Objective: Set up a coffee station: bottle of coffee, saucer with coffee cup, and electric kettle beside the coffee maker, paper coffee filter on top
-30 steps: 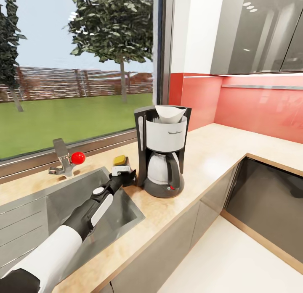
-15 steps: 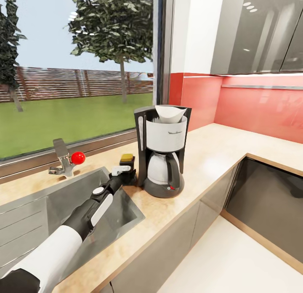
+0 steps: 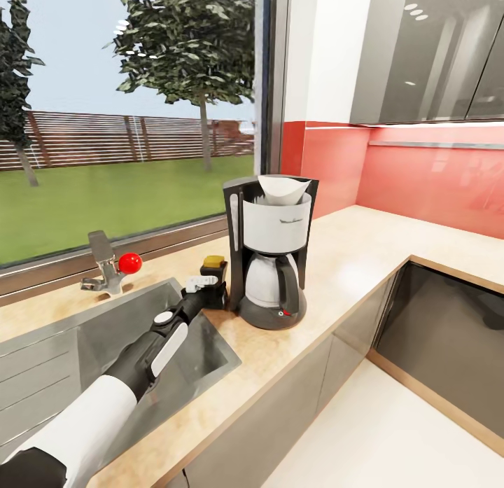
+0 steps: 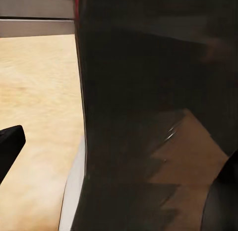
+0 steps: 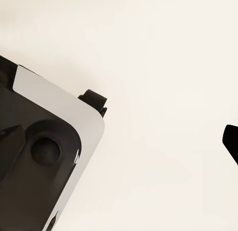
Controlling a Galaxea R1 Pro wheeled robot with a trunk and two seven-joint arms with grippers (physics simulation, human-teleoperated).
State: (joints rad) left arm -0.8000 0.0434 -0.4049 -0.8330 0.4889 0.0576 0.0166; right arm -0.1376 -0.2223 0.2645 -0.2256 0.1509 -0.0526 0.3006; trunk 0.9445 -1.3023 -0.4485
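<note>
- The kitchen countertop (image 3: 364, 253) runs in light wood from the window side around a corner below a red backsplash (image 3: 420, 173), over dark grey cabinet fronts.
- A grey inset sink (image 3: 133, 341) lies in the worktop, with a faucet (image 3: 105, 264) carrying a red knob behind it, near the window.
- The left arm (image 3: 133, 365) reaches across the sink toward the machine.
- The coffee maker (image 3: 269, 253) stands upright on the worktop just beside the sink's corner, its carafe seated on the round dark base.
- The paper coffee filter (image 3: 283, 187) sits in the top of the white housing, its white rim showing above it.
- The left gripper (image 3: 206, 286) is at the bottle, just beside the machine's frame; whether its fingers are clamped or apart cannot be told.
- The bottle of coffee (image 3: 213, 267) stands upright on the worktop, close beside the machine on the sink side, yellowish top up.
</note>
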